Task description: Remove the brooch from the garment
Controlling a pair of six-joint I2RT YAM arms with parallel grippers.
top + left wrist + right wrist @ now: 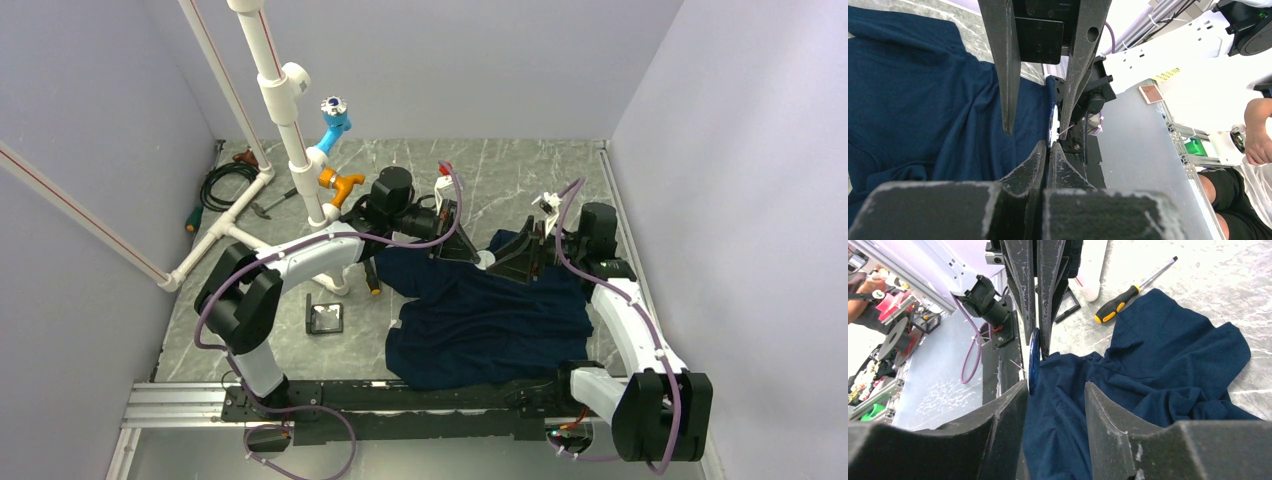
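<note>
Garment (pixel 1168 365): soft navy cloth, wrinkled, lying on a grey marbled table (pixel 520 170).
Brooch (pixel 1034 360): thin round blue disc, seen edge-on, held in the air above the garment.
Left gripper (pixel 1049 147): 2 black fingers clenched, apparently on the disc's rim.
Right gripper (pixel 1055 385): jaws apart, cloth well below them.

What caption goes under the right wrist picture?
Left gripper pinches the brooch edge-on while right gripper hovers open above the navy garment.

Brooch (pixel 1033 360) edge-on, face hidden; garment (pixel 923 100) cropped left.

White arm links (pixel 310 258), black joints (pixel 250 305), purple cables (pixel 204 318), scuffed black left tool (pixel 1048 147)
</note>
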